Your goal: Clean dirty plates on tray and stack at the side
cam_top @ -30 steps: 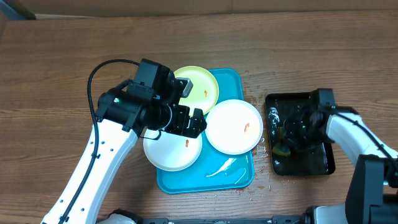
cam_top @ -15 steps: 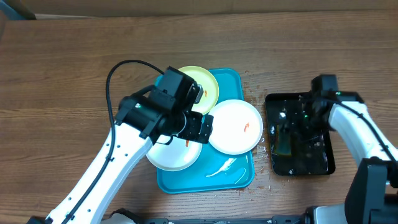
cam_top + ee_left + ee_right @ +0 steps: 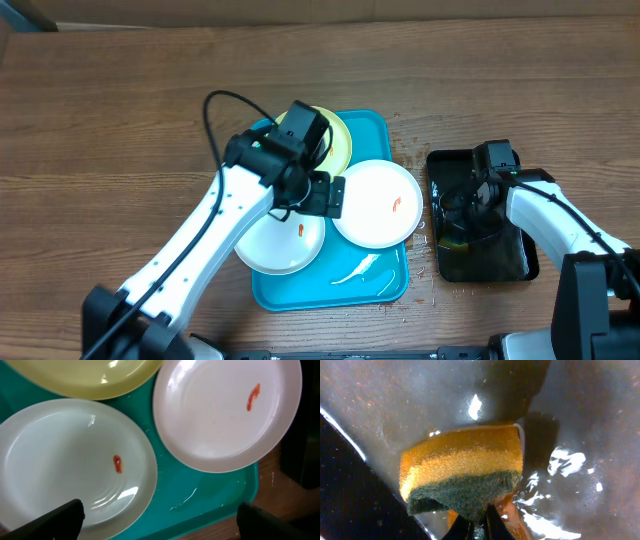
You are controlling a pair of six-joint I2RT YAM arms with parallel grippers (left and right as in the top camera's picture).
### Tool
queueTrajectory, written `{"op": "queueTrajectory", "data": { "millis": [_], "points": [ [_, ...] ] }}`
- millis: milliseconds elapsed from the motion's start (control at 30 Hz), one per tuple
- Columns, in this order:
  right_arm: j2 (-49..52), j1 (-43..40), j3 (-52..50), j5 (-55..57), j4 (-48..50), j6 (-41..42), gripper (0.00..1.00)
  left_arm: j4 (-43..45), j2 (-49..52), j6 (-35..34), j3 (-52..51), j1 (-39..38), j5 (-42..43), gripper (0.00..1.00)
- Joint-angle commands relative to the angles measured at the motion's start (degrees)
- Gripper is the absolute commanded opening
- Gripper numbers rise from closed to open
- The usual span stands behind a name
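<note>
The turquoise tray (image 3: 392,283) holds three plates. The pale yellow-green plate (image 3: 338,142) lies at the back, partly under my left arm. A white plate (image 3: 378,203) with an orange-red smear lies at the right. Another smeared white plate (image 3: 280,245) overhangs the tray's left rim. My left gripper (image 3: 325,195) hovers open and empty between the white plates. In the left wrist view its fingertips (image 3: 160,522) straddle the left white plate (image 3: 70,455), the tray (image 3: 200,495) and the right white plate (image 3: 225,420); the yellow-green plate (image 3: 85,380) is at the top. My right gripper (image 3: 477,529) pinches a sponge (image 3: 465,470).
A black tray (image 3: 500,262) of dark water stands right of the turquoise tray; my right gripper (image 3: 468,215) and the yellow sponge (image 3: 450,240) are inside it. Water drops lie on the wood between the trays. A puddle (image 3: 355,270) sits on the turquoise tray's front.
My left arm has come down over the tray, bringing the gripper between the white plates. My right gripper has closed inside the black tray at the sponge.
</note>
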Motion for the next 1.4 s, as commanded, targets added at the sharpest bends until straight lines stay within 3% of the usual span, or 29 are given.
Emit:
{"op": "queueTrajectory", "data": {
  "millis": [0, 200, 433, 767, 933, 1133, 1367],
  "points": [
    [0.76, 0.15, -1.27, 3.04, 0.42, 0.94, 0.04, 2.23, 4.09, 8.26, 1.03, -0.52, 9.35, 0.91],
    [0.76, 0.15, -1.27, 3.06, 0.22, 0.92, 0.04, 5.55, 11.3, 8.31, 1.03, -0.96, 8.2, 0.64],
    [0.76, 0.15, -1.27, 3.06, 0.02, 0.92, 0.04, 9.44, 16.37, 3.08, 1.03, -0.96, 0.55, 0.61],
    [0.76, 0.15, -1.27, 3.04, -0.39, 0.94, 0.04, 15.63, 23.19, 3.13, 1.03, -1.97, 1.81, 0.21],
    [0.76, 0.15, -1.27, 3.06, -0.81, 0.92, 0.04, 15.69, 24.65, 2.91, 1.03, -1.88, 0.11, 0.34],
    [0.76, 0.15, -1.27, 3.06, -0.9, 0.94, 0.04, 16.09, 24.65, 2.67, 1.27, -1.86, 2.08, 0.3],
    [0.76, 0.15, -1.27, 3.06, -0.96, 0.92, 0.04, 11.1, 24.09, 2.71, 5.75, -1.64, 4.2, 0.41]
  ]
}}
